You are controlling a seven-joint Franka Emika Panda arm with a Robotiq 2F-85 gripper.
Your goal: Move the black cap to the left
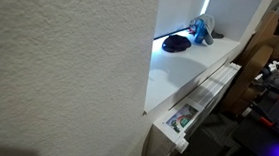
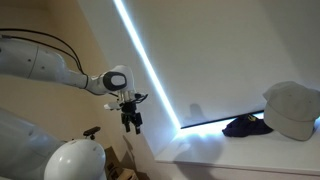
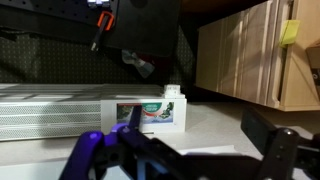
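Observation:
The black cap [image 1: 175, 43] lies low and flat on the white shelf [image 1: 169, 85], right beside an upright blue and white object [image 1: 201, 31]. It also shows as a dark low shape [image 2: 245, 126] on the shelf, next to a pale grey domed object [image 2: 290, 108]. My gripper [image 2: 131, 120] hangs in the air well away from the cap, off the shelf's end, fingers pointing down. In the wrist view the jaws [image 3: 195, 138] are open with nothing between them. The cap is out of the wrist view.
A white radiator with a green label [image 3: 150, 110] at its end is below the gripper. Wooden cabinets [image 3: 250, 55] are behind it. The radiator sits under the shelf. A large textured white wall [image 1: 60, 62] blocks much of an exterior view.

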